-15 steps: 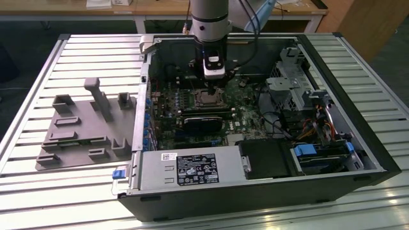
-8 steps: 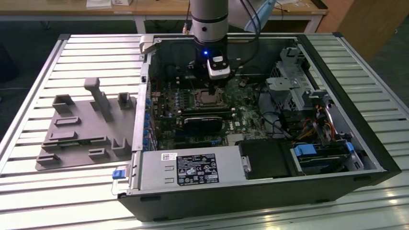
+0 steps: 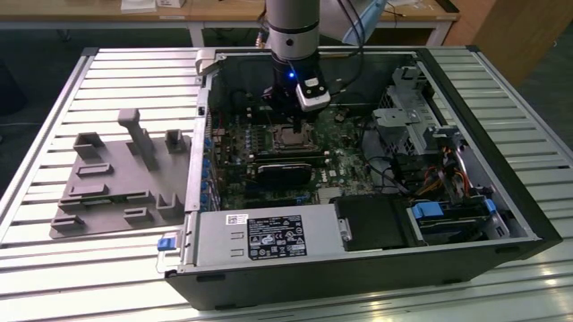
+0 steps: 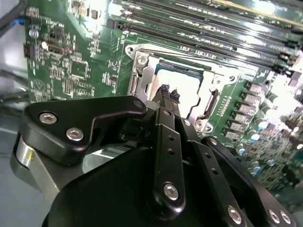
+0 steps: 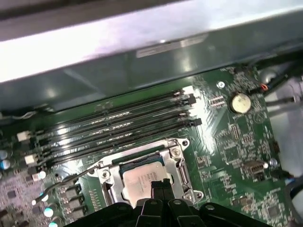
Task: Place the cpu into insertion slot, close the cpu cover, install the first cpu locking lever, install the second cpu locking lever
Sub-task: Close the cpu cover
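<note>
In the exterior view my gripper (image 3: 296, 127) hangs inside the open computer case, right over the insertion slot (image 3: 289, 140) on the green board. The cpu (image 5: 139, 176), a silver-grey square, lies in the slot. Around it lies the grey metal cpu cover (image 5: 176, 163), flat as far as I can see. Both wrist views show my gripper (image 4: 168, 92) with its black fingers together and nothing between them, the tips just above or touching the cpu (image 4: 189, 85). A thin wire locking lever (image 5: 71, 178) sticks out sideways from one corner of the slot.
Long black memory slots (image 5: 118, 125) run beside the socket, with the case wall (image 5: 118, 42) past them. A coin battery (image 5: 240, 101) sits on the board. A black card (image 3: 284, 173), the power supply (image 3: 264, 238) and drive bays (image 3: 447, 215) stand around. A grey fixture (image 3: 117, 181) lies outside the case.
</note>
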